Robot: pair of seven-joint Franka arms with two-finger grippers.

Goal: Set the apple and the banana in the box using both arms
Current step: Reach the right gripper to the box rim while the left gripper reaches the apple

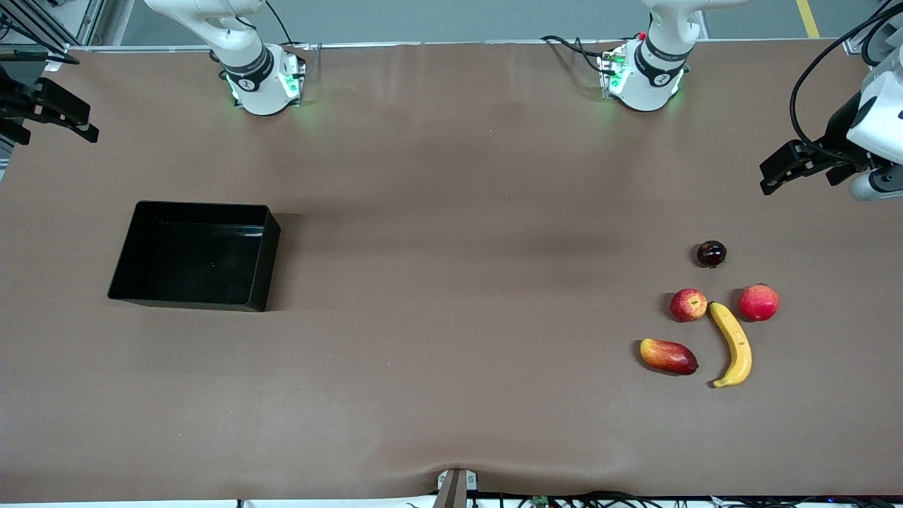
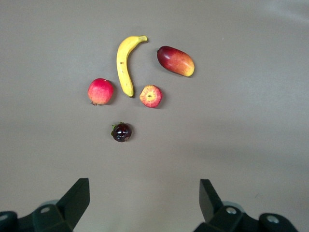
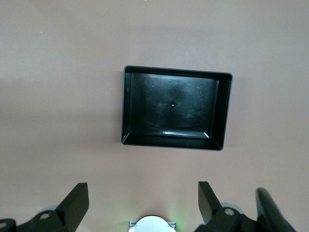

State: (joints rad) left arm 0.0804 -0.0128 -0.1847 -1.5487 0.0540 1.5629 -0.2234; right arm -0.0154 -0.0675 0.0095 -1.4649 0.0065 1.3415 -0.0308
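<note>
Brown counter (image 1: 451, 395), matte and slightly wrinkled at the edge closest to the front camera.

Nearest on it, toward the left arm's end: banana (image 1: 734, 344) lying flat, curved, lower tip closest to the front camera. Just beside it, toward the right arm's end, a red-yellow mango-like fruit (image 1: 668, 355), apart from the banana.

A little farther from the camera: apple (image 1: 688, 305) sitting right next to the banana's upper tip, close enough that touching or not is hard to call. Pale patch around the stem dimple facing up in the left wrist view (image 2: 151, 95). On the banana's opposite flank, toward the left arm's end, a pinkish-red round fruit (image 1: 758, 302), not touching.

Farther again: small dark purple round fruit (image 1: 711, 253), alone, apart from the rest.

Way off toward the right arm's end: box (image 1: 264, 259), black, glossy, nothing in it, well apart from all the fruit.

Left pincer (image 1: 797, 168) up in the air over the counter's end, past the fruit, fingers (image 2: 77, 195) spread wide, holding nothing. Right pincer (image 1: 49, 113) hanging over the counter's edge at its own end, fingers (image 3: 77, 198) also spread wide, gripping nothing, box straight below its camera.
</note>
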